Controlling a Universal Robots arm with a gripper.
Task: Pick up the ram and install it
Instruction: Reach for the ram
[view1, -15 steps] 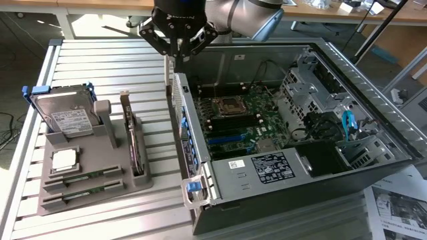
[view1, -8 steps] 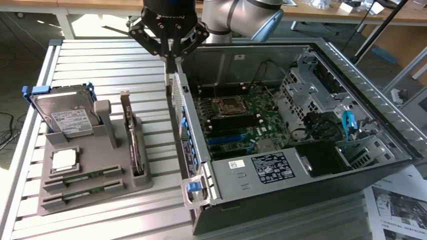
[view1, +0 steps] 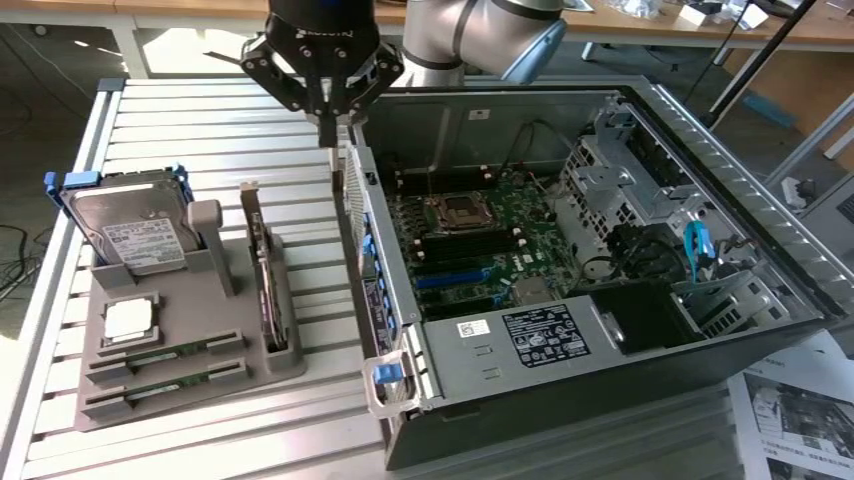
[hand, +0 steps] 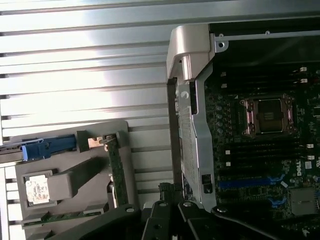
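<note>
Gripper (view1: 327, 130): we see it pinched closed, empty, above the case's (view1: 400, 425) edge.
Ram (view1: 174, 353): in grey holder (view1: 200, 400), exterior view's left, well apart.

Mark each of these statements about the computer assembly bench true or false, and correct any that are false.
1. Both thin green ram sticks lie in the grey plastic holder. True.
2. The black gripper is carrying a ram stick. False: it is shut with nothing visibly held, up by the case's near wall.
3. The black computer case lies open, showing its green motherboard. True.
4. The silver hard drive sits inside the case. False: it stands in the grey holder, outside the case.
</note>
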